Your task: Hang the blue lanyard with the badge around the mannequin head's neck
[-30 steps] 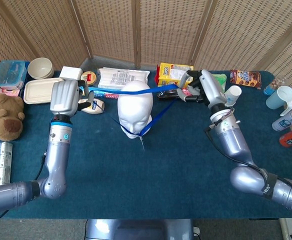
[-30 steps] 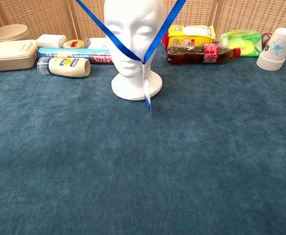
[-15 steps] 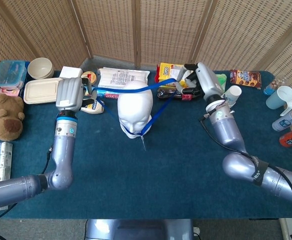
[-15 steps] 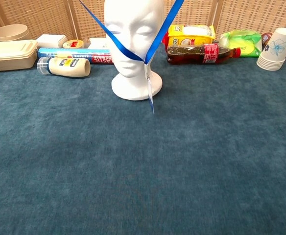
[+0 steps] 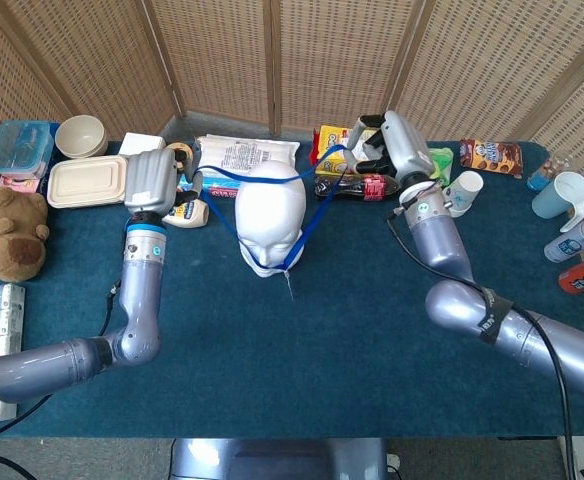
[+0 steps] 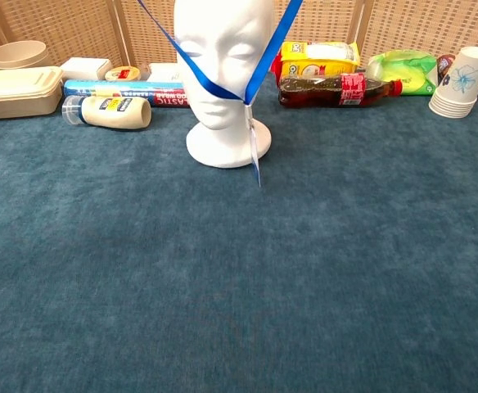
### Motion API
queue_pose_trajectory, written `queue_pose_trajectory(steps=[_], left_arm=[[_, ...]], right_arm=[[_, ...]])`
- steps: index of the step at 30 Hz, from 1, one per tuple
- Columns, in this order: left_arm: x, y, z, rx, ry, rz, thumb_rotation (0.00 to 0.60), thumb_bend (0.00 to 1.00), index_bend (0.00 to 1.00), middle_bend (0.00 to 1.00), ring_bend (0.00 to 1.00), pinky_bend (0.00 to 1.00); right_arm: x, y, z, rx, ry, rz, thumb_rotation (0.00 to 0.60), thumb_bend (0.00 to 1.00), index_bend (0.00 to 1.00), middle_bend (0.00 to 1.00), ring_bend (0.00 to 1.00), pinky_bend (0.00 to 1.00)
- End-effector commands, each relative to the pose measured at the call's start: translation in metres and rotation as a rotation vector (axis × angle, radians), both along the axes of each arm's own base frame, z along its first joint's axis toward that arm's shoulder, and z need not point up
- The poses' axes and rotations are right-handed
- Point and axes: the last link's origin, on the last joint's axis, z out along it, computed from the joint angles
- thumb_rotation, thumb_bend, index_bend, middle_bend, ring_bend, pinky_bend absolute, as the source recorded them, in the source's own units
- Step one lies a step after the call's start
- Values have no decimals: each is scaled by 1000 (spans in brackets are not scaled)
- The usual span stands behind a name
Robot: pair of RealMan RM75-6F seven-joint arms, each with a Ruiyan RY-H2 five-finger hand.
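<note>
Stretching wide over the head (image 5: 269, 212), the lanyard (image 6: 265, 56) runs as two blue bands down to a V at the chin, with the badge (image 6: 254, 147) dangling edge-on just in front of the white base. It looks like soft, limp ribbon, light as anything, so it will only keep shape under tension, and the badge will swing at any jerk; I'd say the upper loop at either side is the sound place to hold it, spread apart as it is now. The left hand (image 5: 152, 182) holds the left end up beside the head, fingers curled under its pale back, though the pinch itself is hidden. The right hand (image 5: 387, 150) holds the other end up over the cola bottle (image 6: 333, 88), fingers closed around the strap as far as the head view shows. Compared with a second ago, both hands have pushed back and drawn inward, toward the screen behind; the top band, which then lay straight across the crown, now curves across the top of the head. In the chest view the bands have steepened and the badge has drifted a touch to the right. The loop looks ready to drop behind the head, I judge, not yet around the neck. Mayo bottle (image 6: 108, 112) and paper cups (image 6: 462, 82) sit well apart on the blue worktop (image 6: 239, 286).
</note>
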Motion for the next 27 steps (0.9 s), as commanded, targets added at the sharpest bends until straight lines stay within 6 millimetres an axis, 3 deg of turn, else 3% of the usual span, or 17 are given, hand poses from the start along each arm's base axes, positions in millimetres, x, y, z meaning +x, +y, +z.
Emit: queue_pose_trajectory(steps=[1,5,9,12,14,17,19,23,27], left_arm=[[0,2,-4,-7,4,4,545,425,681,1000,1000,1000],[-1,2,-7,-16,11,7,547,380,681,1000,1000,1000],[-1,2,-8,-21,34,8,478,297,594,976,976,997],[-2,1,-8,-52,65,28,459,238,431,725,682,835],[-2,0,-6,-70,73,40,456,200,326,515,439,627],[-4,-1,-3,-83,79,54,457,170,266,340,230,400],[-5,-1,-2,-85,79,59,455,161,242,277,159,335],[-7,-1,0,-84,78,60,461,145,196,206,79,273],[-8,-2,1,-83,71,61,456,132,178,181,50,248]], right_arm=[[1,-5,-3,4,16,-8,600,578,716,1000,1000,1000],[1,-12,-7,5,64,-12,600,573,716,1000,1000,1000],[1,-17,-12,13,108,-16,600,540,661,983,1000,1000],[1,-21,-19,50,131,-24,600,500,555,895,974,945],[1,-23,-22,89,147,-24,600,472,460,717,794,764],[0,-26,-25,121,156,-27,600,448,363,453,460,462],[1,-27,-26,128,155,-26,597,438,327,357,347,368],[4,-28,-26,130,148,-18,542,390,261,267,238,263],[7,-28,-24,121,148,-11,529,357,242,239,204,224]])
